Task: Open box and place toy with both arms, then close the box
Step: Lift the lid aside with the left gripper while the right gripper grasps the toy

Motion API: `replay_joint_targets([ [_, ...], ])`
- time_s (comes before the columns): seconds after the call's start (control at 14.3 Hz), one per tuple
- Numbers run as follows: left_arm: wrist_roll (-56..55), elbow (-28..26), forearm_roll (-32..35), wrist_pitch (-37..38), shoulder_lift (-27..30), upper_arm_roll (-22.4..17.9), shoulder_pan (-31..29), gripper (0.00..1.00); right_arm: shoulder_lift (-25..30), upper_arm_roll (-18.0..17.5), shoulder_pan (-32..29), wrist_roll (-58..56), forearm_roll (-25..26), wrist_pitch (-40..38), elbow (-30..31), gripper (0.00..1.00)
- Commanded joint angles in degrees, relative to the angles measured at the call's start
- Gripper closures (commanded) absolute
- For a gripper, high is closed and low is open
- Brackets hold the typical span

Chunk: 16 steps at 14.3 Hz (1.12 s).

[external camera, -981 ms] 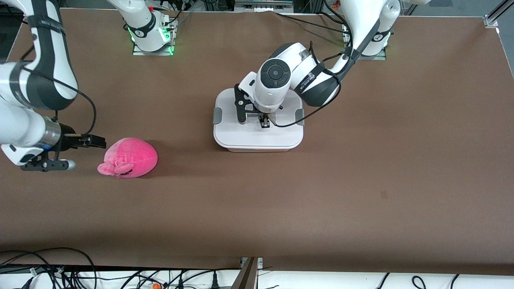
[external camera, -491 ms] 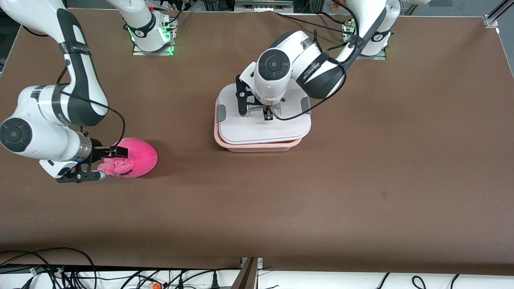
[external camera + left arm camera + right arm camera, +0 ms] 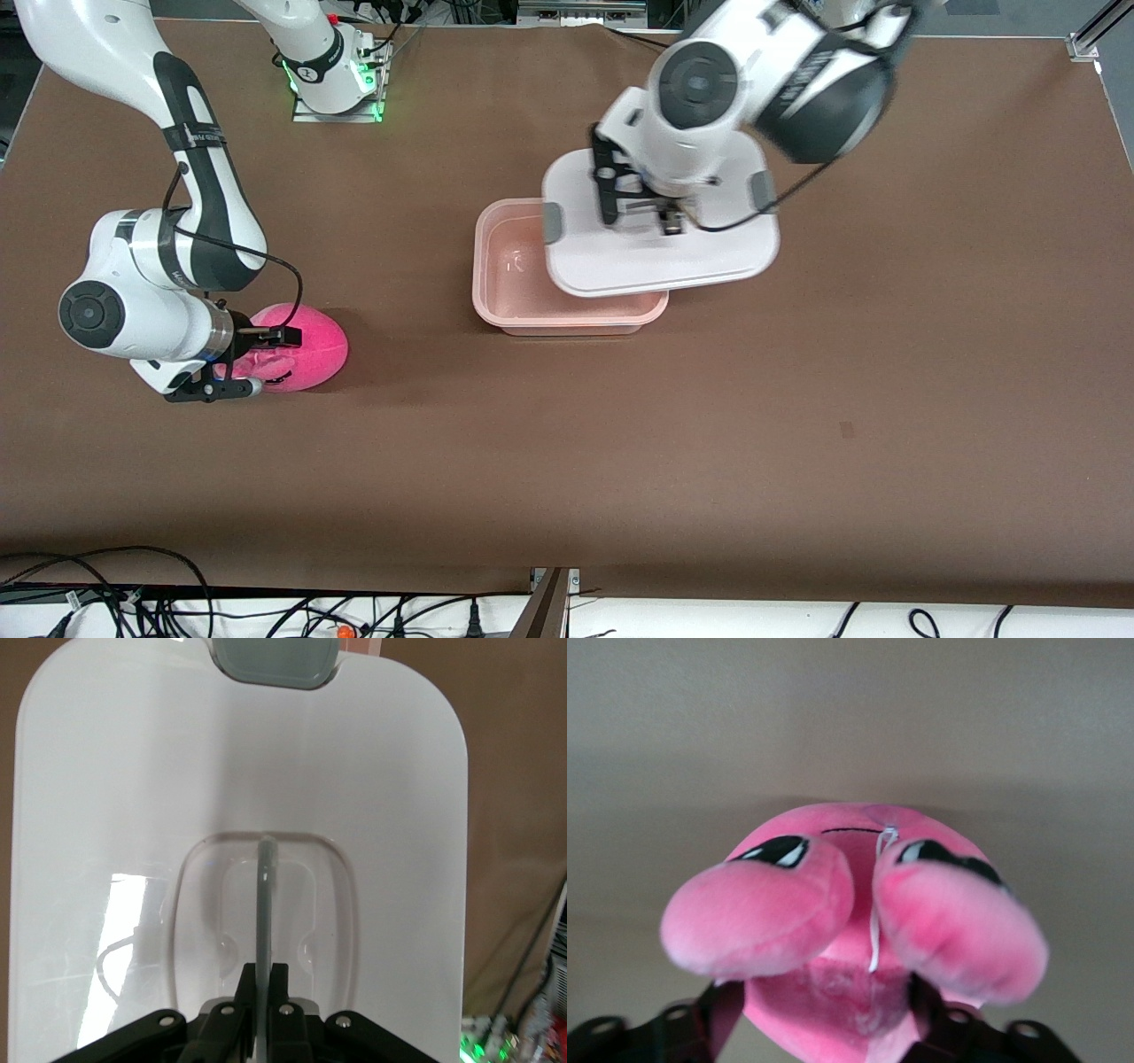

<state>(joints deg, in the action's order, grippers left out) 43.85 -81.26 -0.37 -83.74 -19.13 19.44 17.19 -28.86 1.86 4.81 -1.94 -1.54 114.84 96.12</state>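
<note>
The pale pink tub of the box stands open on the table. My left gripper is shut on the clear handle of the white lid and holds the lid in the air, tilted, over the tub's end toward the left arm. The lid fills the left wrist view. The hot-pink toy lies on the table toward the right arm's end. My right gripper is open, well above the table, with one finger on each side of the toy, whose face points at the wrist camera.
The brown table extends wide around the tub and the toy. The arm bases stand at the table's edge farthest from the front camera. Cables lie off the table's edge nearest to the front camera.
My left gripper lifted the lid off the tub and carried it up and toward the left arm's end. My right gripper moved in until its fingers straddle the toy.
</note>
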Motion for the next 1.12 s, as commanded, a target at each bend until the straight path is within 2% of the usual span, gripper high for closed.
replay_joint_targets([
  [0.0, 7.88, -0.83, -0.25, 6.11, 2.69, 0.43, -8.37, 1.00, 0.39, 0.16, -0.32, -1.30, -0.40, 0.39, 0.74, 0.99],
  [0.28, 28.87, -1.10, 0.28, 7.89, 2.43, -0.10, -23.57, 1.00, 0.47, 0.43, -0.85, -5.25, -0.22, 0.39, -0.14, 1.00],
  [0.42, 36.27, -1.10, 4.38, 7.63, 1.73, -0.10, -28.15, 1.00, 0.82, 0.43, -0.76, -6.84, 0.48, 0.21, -1.19, 1.00],
  [0.56, 40.60, -1.10, 7.73, 6.75, -0.37, -0.19, -30.19, 1.00, 1.70, 0.08, -0.15, -10.17, 0.66, -0.49, -3.12, 1.00],
  [0.7, 41.48, -1.36, 8.10, 5.61, -3.61, -0.10, -31.86, 1.00, 2.06, -0.01, 1.77, -12.55, 0.57, -4.78, -6.19, 1.00],
  [0.84, 41.93, -1.18, 8.10, 5.25, -3.98, -0.10, -31.96, 1.00, 2.58, -0.19, 3.80, -13.35, 0.22, -11.09, -10.84, 1.00],
  [1.05, 41.93, -1.10, 7.14, 4.64, -4.86, -0.01, -32.13, 1.00, 2.85, -4.31, 6.61, -16.06, 0.57, -22.43, -19.10, 1.00],
])
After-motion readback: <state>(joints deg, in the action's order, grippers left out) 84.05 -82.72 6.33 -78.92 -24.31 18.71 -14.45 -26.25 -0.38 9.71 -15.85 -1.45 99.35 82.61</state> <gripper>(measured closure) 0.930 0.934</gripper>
